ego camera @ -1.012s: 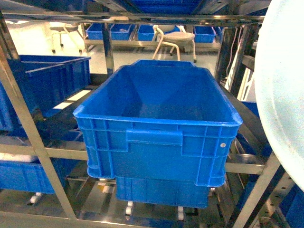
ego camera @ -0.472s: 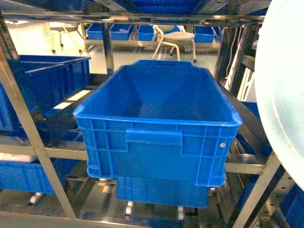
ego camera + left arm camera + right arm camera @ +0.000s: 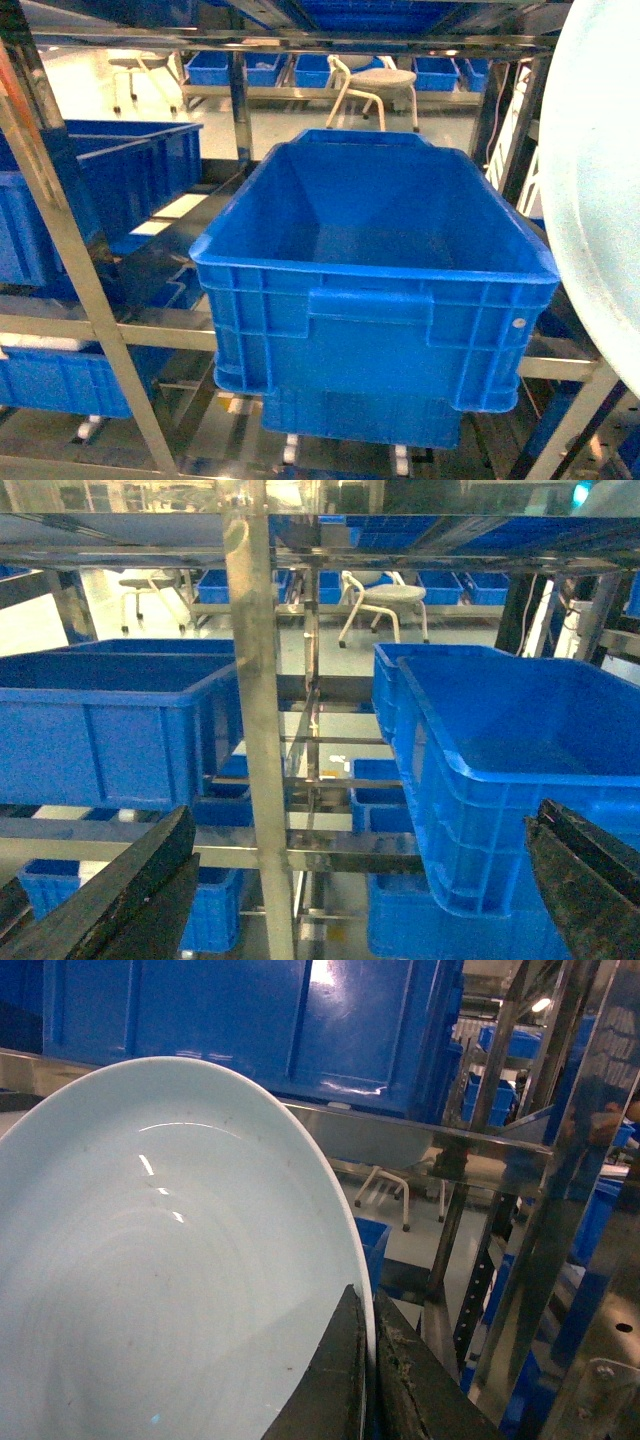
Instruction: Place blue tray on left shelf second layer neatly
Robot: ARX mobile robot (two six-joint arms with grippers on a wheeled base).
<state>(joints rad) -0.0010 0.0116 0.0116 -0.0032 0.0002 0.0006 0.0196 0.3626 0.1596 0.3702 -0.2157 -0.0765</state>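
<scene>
Tray (image 3: pixel 150 1280) sits clamped by its rim in my right pincer (image 3: pixel 365 1380), both fingers pinching the edge at lower right of the wrist view. In the head view it stands on edge, filling the right border (image 3: pixel 600 190) beside the big crate (image 3: pixel 380 290), its rim just beside the crate's right corner.

My left pincer (image 3: pixel 350 880) is released, its two dark fingers (image 3: pixel 110 890) spread wide at the bottom corners of its view, gripping nothing.

The crate fills the middle bay of the shelf (image 3: pixel 60 220); one more crate sits directly behind it and another below. To the left of the slanted upright I count two crates on the same tier (image 3: pixel 110 180), with a bare strip of shelf between them and the middle crate. Beyond the rack I see two stools (image 3: pixel 385 80) and a row of small bins; I cannot count the bins surely.
</scene>
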